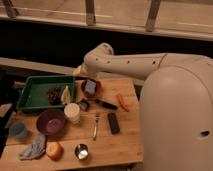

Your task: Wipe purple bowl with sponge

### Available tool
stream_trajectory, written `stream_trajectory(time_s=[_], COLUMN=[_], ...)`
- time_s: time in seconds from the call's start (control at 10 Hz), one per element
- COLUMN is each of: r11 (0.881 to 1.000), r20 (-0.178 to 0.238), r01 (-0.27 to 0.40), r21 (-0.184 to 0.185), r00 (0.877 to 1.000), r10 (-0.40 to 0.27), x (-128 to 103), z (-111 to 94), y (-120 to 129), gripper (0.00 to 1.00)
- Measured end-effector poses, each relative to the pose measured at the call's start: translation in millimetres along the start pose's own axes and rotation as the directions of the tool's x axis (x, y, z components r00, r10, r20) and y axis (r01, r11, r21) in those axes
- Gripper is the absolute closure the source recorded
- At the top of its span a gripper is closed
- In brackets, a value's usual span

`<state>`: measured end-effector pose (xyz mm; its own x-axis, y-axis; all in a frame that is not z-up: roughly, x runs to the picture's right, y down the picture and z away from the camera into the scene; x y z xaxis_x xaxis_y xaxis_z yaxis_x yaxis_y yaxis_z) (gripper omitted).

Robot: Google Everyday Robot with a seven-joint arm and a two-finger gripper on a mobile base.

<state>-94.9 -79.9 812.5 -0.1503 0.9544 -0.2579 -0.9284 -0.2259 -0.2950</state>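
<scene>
The purple bowl [50, 121] stands upright at the front left of the wooden table [125, 145], next to a white cup [72, 112]. A grey-blue sponge [90, 86] lies in a small red bowl [91, 93] at the back of the table. My white arm reaches in from the right. My gripper [81, 75] is at its end, just above and behind the red bowl, by the right end of the green tray [35, 90]. It is well apart from the purple bowl.
The green tray holds dark grapes [53, 93] and a yellow piece [65, 95]. On the table lie a carrot [122, 102], a black remote [113, 122], a fork [95, 126], a metal cup [81, 151], an apple [54, 150], a grey cloth [33, 148] and a blue cup [19, 130].
</scene>
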Motion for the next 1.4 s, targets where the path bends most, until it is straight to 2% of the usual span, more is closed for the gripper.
stream_trajectory(time_s=[0.2, 0.3, 0.6, 0.9, 1.2, 1.4], r11=[1.0, 1.0, 0.998, 0.996, 0.996, 0.996], r20=[-0.001, -0.003, -0.01, -0.019, -0.038, -0.064], r01=[-0.004, -0.024, -0.034, -0.035, -0.038, -0.073], r21=[0.001, 0.013, 0.055, 0.083, 0.082, 0.052], r00=[1.0, 1.0, 0.999, 0.999, 0.998, 0.995], r10=[0.004, 0.024, 0.035, 0.037, 0.041, 0.076], x=[1.8, 4.1, 4.8, -12.8, -25.1, -21.1], z=[-0.4, 0.8, 31.4, 57.4, 80.8, 101.7], y=[2.2, -0.9, -10.9, -29.2, -40.9, -47.0], gripper=[0.2, 0.2, 0.2, 0.2, 0.2, 0.2])
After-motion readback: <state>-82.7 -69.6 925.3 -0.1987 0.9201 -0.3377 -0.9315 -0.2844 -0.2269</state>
